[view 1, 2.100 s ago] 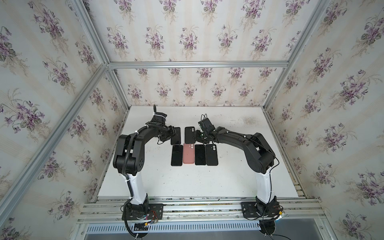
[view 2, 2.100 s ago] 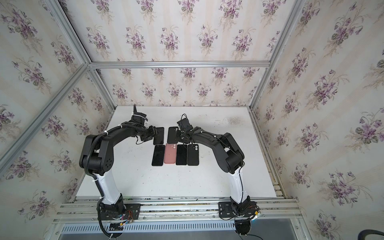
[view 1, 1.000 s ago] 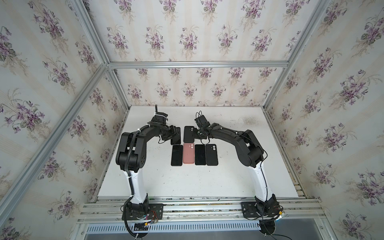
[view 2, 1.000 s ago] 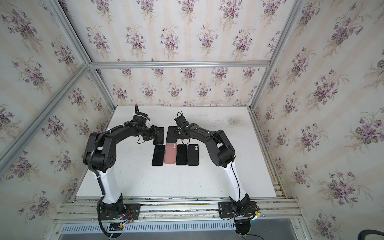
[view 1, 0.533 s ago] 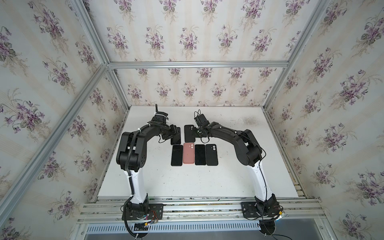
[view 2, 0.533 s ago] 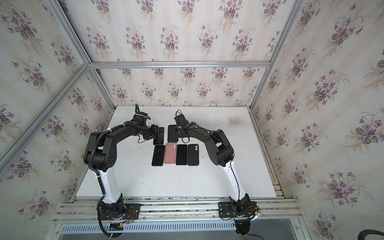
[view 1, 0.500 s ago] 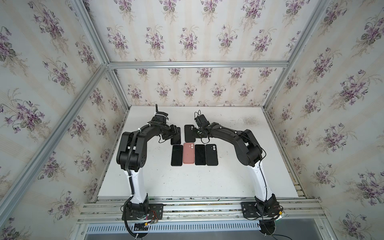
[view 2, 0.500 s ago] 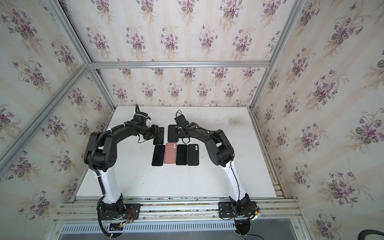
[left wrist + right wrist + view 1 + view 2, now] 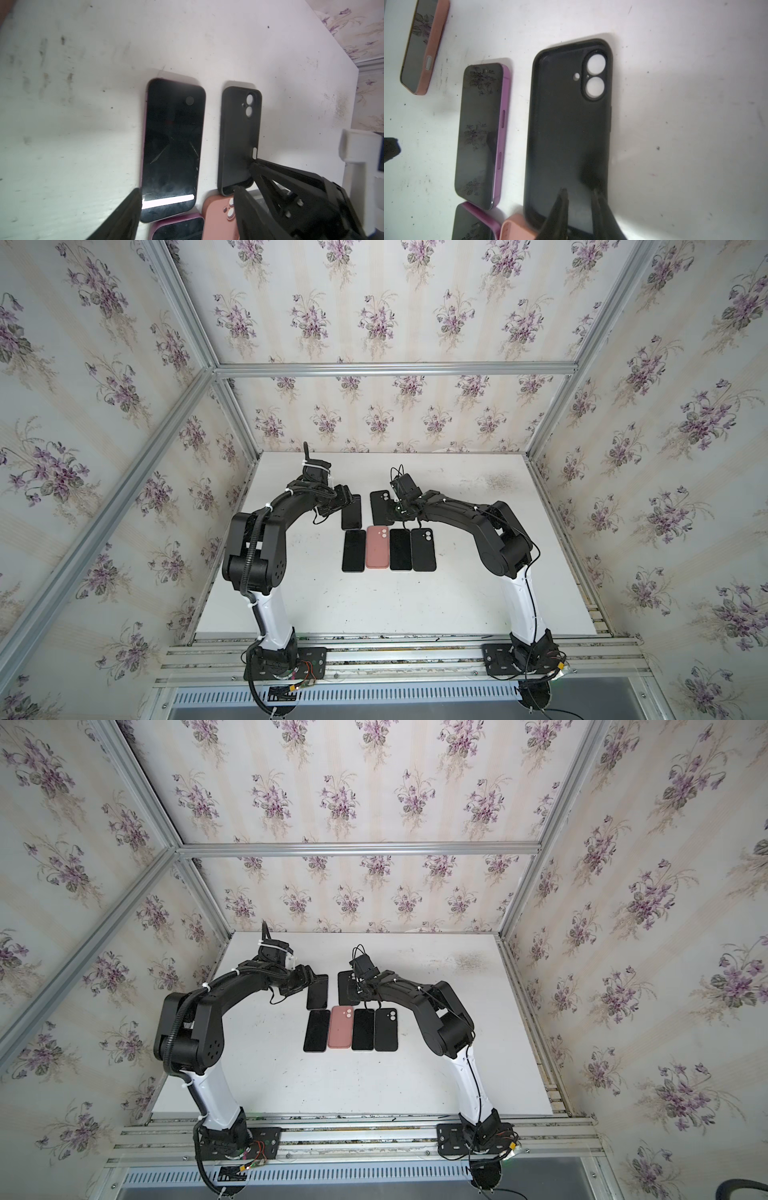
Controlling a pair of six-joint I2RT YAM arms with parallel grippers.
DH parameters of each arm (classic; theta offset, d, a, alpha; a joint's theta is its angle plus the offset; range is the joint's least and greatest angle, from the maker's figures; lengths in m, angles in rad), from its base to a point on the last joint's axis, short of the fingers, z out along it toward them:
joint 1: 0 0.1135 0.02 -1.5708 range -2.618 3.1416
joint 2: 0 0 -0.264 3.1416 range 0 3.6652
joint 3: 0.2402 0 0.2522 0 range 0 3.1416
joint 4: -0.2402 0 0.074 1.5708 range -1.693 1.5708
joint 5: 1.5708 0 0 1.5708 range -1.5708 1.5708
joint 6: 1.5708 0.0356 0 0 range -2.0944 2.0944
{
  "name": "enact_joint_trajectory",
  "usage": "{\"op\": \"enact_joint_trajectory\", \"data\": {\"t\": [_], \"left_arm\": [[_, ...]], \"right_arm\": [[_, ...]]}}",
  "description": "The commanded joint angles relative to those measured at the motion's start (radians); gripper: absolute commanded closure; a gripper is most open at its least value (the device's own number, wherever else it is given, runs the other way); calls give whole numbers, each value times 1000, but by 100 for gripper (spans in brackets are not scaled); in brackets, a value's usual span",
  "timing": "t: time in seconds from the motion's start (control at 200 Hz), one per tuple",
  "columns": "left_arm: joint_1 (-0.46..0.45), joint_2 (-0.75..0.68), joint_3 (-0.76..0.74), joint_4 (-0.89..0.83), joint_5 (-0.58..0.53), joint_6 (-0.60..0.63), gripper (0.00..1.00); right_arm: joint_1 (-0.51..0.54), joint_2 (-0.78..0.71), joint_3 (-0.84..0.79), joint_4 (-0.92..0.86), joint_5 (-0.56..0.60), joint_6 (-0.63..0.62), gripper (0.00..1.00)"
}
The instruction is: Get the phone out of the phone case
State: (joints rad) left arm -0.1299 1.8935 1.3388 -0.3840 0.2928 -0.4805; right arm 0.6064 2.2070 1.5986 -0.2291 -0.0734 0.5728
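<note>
At twelve o'clock of the four-handset row, purple-edged glass phone lies bare, nine o'clock of empty black rubber case; left claw spread, right claw narrowly parted; extraction seemingly done, retreat next.

Flat dark phone, black case beside
</note>
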Motion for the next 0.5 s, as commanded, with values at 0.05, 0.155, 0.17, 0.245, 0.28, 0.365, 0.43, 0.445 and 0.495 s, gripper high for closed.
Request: {"op": "enact_joint_trajectory", "data": {"t": [0.05, 0.155, 0.17, 0.245, 0.28, 0.365, 0.43, 0.445, 0.495], "left_arm": [[12, 31, 19, -22, -12, 19, 28], [16, 65, 48, -21, 17, 34, 28], [16, 69, 50, -20, 20, 35, 28], [18, 86, 65, -20, 25, 35, 27], [18, 96, 71, -18, 33, 33, 27], [18, 115, 81, -18, 42, 22, 27], [19, 126, 86, -19, 40, 13, 27], [19, 129, 86, -19, 38, 12, 27], [19, 137, 88, -18, 40, 6, 27]], "right_arm": [[-11, -37, -4, 12, 4, 10, 67], [-31, -38, -2, -31, 7, 19, 59], [-36, -38, -2, -33, 4, 20, 58], [-44, -38, -16, -27, -3, 22, 55], [-47, -37, -21, -19, -10, 19, 53], [-48, -31, -29, 6, -39, 19, 51], [-48, -22, -28, 15, -54, 27, 50], [-48, -20, -28, 18, -58, 29, 50], [-48, -15, -29, 26, -69, 39, 50]]}}
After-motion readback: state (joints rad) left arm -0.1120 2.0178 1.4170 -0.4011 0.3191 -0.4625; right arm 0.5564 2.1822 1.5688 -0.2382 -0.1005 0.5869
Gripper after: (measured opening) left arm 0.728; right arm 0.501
